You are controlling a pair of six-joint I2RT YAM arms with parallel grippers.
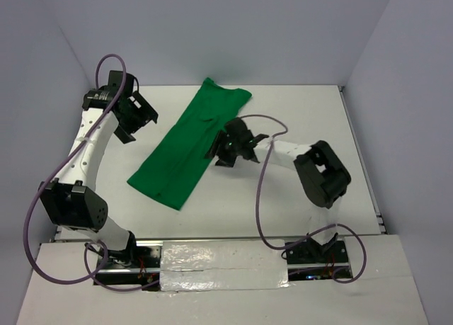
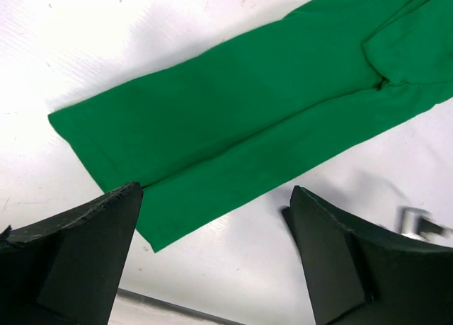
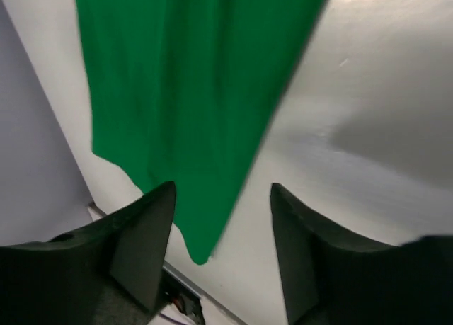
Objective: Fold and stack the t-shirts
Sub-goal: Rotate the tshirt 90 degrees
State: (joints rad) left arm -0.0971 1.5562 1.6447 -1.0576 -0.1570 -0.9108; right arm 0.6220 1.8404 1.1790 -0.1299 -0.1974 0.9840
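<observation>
The bright green t-shirt [image 1: 185, 146] lies flat on the white table as a long folded strip, running from the back centre to the front left. It also shows in the left wrist view [image 2: 233, 120] and in the right wrist view [image 3: 191, 91]. My left gripper [image 1: 134, 120] is open and empty, above the table just left of the strip. My right gripper [image 1: 225, 146] is open and empty, over the strip's right edge near its middle. In the right wrist view the shirt's edge lies between my fingertips [image 3: 156, 197].
The white table [image 1: 297, 190] is walled on the left, back and right. Purple cables loop from both arms. A metal rail runs along the table's right edge [image 1: 362, 162]. Taped mounts sit at the near edge.
</observation>
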